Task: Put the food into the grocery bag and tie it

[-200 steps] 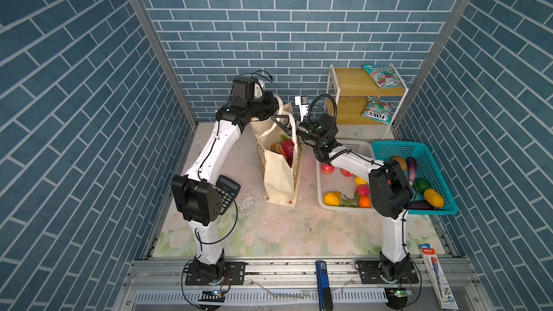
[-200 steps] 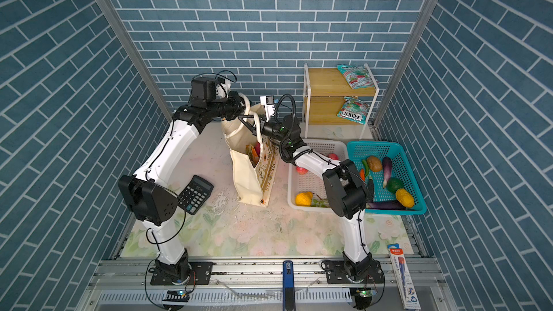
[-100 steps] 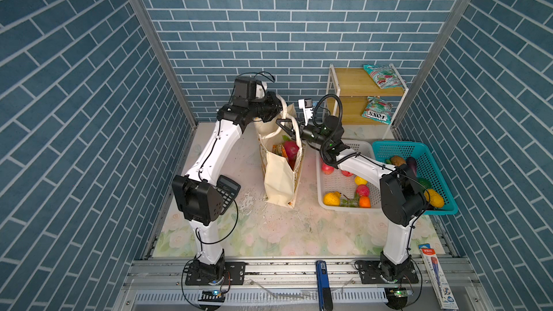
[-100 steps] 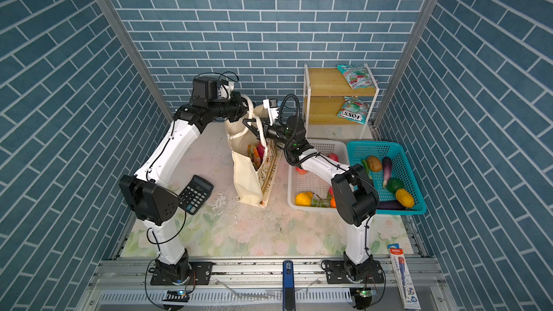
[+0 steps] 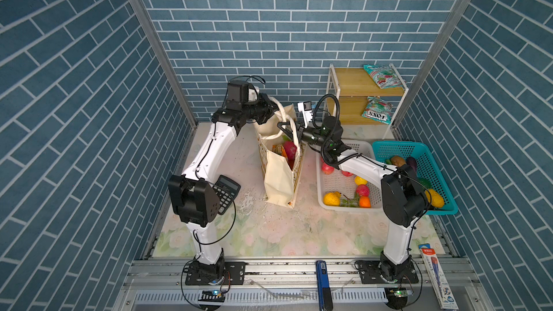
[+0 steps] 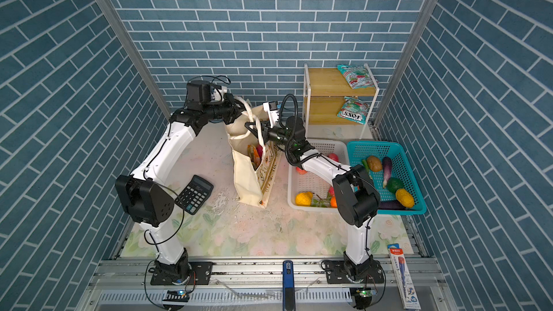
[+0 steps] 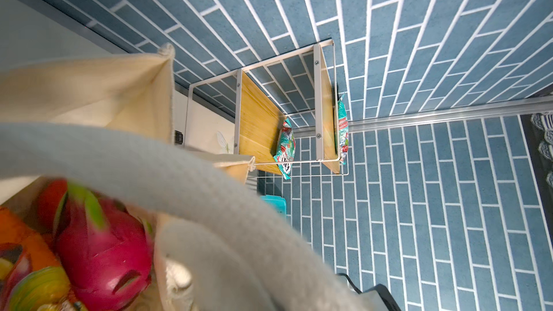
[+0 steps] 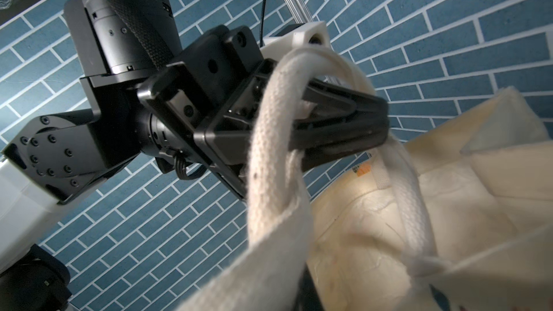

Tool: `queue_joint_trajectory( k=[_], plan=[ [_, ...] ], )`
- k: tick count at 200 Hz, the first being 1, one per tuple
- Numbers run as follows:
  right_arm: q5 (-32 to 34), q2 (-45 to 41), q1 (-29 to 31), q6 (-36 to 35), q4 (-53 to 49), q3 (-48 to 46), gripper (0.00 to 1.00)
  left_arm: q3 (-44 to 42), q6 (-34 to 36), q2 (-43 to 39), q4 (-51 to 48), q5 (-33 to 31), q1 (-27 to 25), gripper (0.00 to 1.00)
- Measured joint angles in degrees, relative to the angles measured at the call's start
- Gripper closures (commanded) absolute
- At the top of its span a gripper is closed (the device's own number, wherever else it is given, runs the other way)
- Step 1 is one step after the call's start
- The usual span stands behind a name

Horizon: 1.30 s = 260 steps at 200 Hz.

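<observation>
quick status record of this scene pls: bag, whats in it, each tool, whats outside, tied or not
bag: grocery bag standing on the table, mouth open
inside: dragon fruit, orange packet
left tool: shut, rope handle looped over its fingers
right tool: shut at the other handle; grip unclear
outside: round fruits in white basket, vegetables in teal basket, two shelf packets
tied: not yet

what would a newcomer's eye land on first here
The tall cream grocery bag standing mid-table, with both arms meeting over its mouth: a rope handle is looped over the shut left claw, the right claw close beside it. Next, the magenta dragon fruit inside the bag, and the white basket and teal basket of bright produce to its right.
</observation>
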Motion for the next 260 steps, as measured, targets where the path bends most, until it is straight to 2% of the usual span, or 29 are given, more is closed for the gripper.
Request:
queue_joint_trajectory(
  k=[52,159,260],
  plan=[
    [1.0,-0.6,0.0,-2.2,-2.4,0.1,1.0,-1.7,5.5,-3.1,-5.2,0.0,0.3,1.0],
    [5.0,-4.6,-0.4,-15.1,-16.8,1.1,1.0,-6.0,10.0,-8.2,-12.0,0.2,3.1,1.0],
    [10.3,-8.1,-1.7,-17.9,-20.7,-0.1,1.0,-6.0,15.4,-9.0,-21.3,-2.0,6.5,1.0]
  ],
)
